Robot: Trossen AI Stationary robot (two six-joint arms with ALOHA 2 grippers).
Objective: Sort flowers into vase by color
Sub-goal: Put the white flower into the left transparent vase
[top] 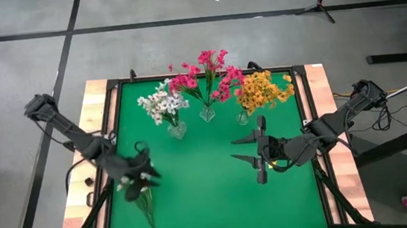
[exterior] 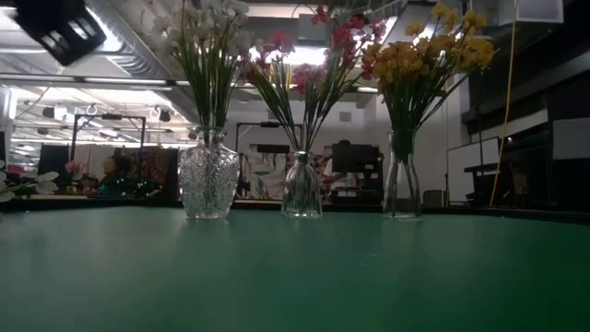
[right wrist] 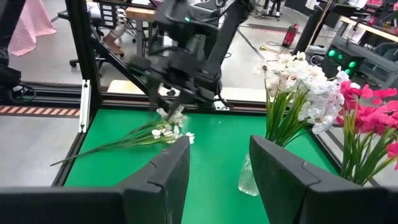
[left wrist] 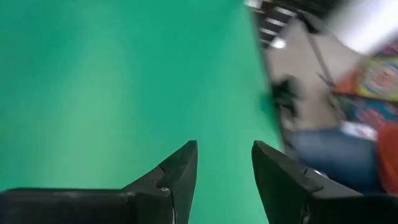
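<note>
Risk: left hand (top: 141,177) is over the white sprig (right wrist: 163,129), grip unclear; stem could drag. Right hand (right wrist: 216,163) gapes empty.

No readable text, labels, brands or numbers anywhere; colourful shapes in the room beyond the table stay illegible.

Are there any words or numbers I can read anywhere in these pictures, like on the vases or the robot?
No readable text anywhere.
The three glass vases carry no labels.
The grippers, left and right, show no markings.
Colourful panel in the room behind, left wrist view: too blurred to read.
Screens and posters behind the table, low view: too small and dim to read.
</note>
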